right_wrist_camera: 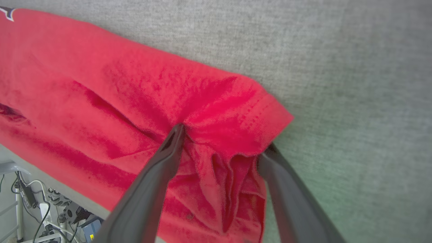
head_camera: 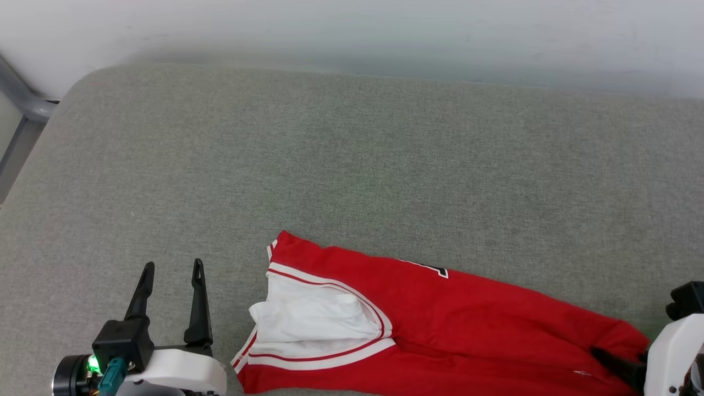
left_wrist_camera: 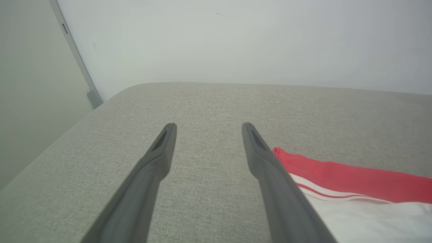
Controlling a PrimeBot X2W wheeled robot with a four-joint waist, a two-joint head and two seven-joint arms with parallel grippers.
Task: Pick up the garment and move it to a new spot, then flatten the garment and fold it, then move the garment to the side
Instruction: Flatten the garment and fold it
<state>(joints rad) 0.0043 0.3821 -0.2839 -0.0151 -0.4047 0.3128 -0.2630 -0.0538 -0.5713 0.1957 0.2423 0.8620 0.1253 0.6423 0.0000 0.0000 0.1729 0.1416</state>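
- Grey woven fabric covers the broad padded surface [head_camera: 352,154], which has a rounded far-left corner and backs onto a pale wall [head_camera: 352,33]. A grey metal frame [head_camera: 22,104] stands at the far left.
- The garment [head_camera: 440,319] lies stretched sideways along the near edge of the surface, from about a third of the way across the head view to its lower right corner.
- Its left end shows a white sleeve [head_camera: 313,319] bunched inside red-and-white striped trim [head_camera: 379,324]. A small piece of black, white-outlined lettering [head_camera: 437,269] peeks out at its far edge.
- The left gripper [head_camera: 172,264] is at the lower left with its two dark fingers spread wide and nothing between them.
- It stands just left of the garment's sleeve end, with a strip of bare grey fabric between the two in the head view.
- In the left wrist view the left gripper [left_wrist_camera: 209,125] points across bare surface toward the wall. The garment's red edge and white sleeve lie to the right of its right-hand finger.
- The right gripper [right_wrist_camera: 224,136] is at the garment's other end, at the red hem corner, its fingers set wide apart.
- One fingertip presses into the creased red cloth and the other sits at the edge of the corner. Loose folds lie bunched in the gap, not squeezed by the fingers.
- In the head view one dark finger of the right gripper rests on the garment's lower right end.
- Past the near edge of the surface, the right wrist view shows cables and equipment [right_wrist_camera: 40,209] down on the floor.
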